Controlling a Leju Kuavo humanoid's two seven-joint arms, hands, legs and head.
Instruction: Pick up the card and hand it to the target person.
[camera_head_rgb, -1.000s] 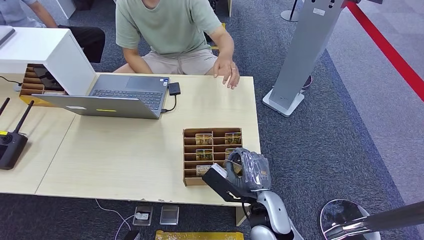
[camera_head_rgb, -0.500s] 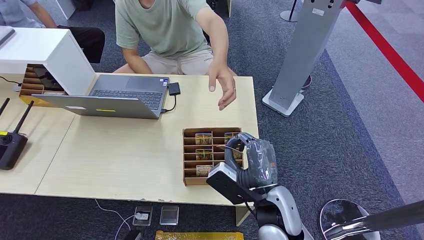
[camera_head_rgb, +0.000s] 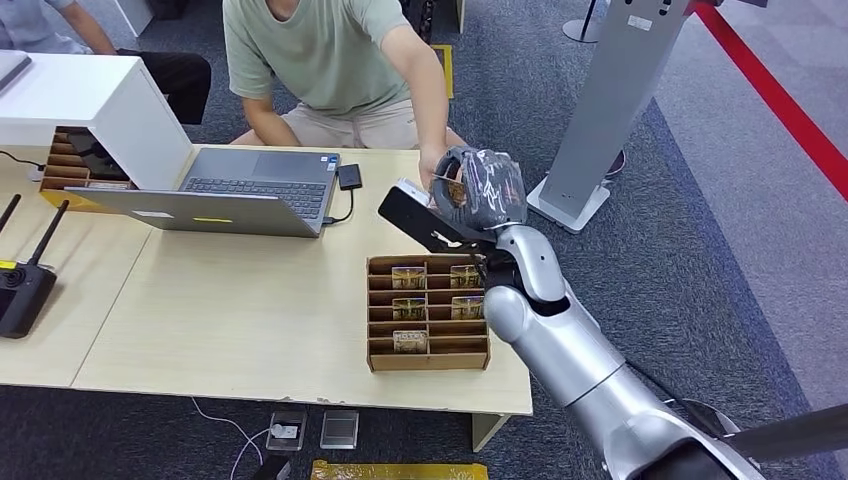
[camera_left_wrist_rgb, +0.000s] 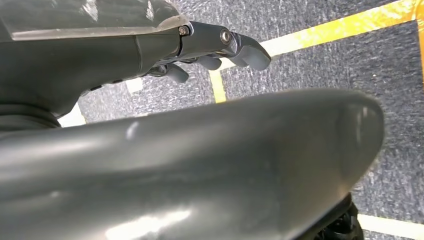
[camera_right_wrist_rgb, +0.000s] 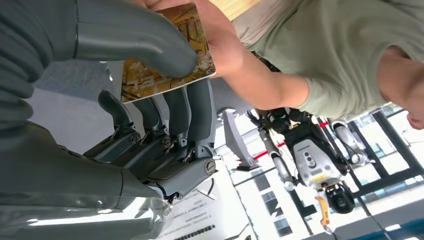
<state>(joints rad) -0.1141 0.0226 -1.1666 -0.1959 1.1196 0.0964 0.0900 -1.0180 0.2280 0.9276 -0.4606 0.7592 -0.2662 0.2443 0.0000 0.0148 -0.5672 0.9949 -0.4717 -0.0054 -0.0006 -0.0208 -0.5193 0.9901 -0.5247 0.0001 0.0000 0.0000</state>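
While the right hand (camera_head_rgb: 478, 190) is raised above the far edge of the table (camera_head_rgb: 250, 310), it pinches the card (camera_right_wrist_rgb: 167, 60) between thumb and fingers (camera_right_wrist_rgb: 192, 107). Card sits at about 1 o'clock from the cardboard tray (camera_head_rgb: 427, 312), up off the table. In the right wrist view the person's hand (camera_right_wrist_rgb: 212, 37) touches the card's far edge; the person (camera_head_rgb: 330, 60) in a green shirt sits at 12 o'clock across the table, arm reaching toward the robot's hand. Tray has slotted rows with several cards standing in them, near the table's front right corner. Open laptop (camera_head_rgb: 225, 195) at 10 o'clock from the tray, small black box (camera_head_rgb: 348, 177) plugged in just beside it. Black remote with antennas (camera_head_rgb: 22, 280) at 9 o'clock, left table edge. White box (camera_head_rgb: 95, 105) behind the laptop. Grey stand (camera_head_rgb: 610, 110) on the carpet at 2 o'clock. Left hand (camera_left_wrist_rgb: 210, 52) hangs over the carpet with yellow lines, fingers curled loosely, nothing seen in them; cannot tell if fully closed.
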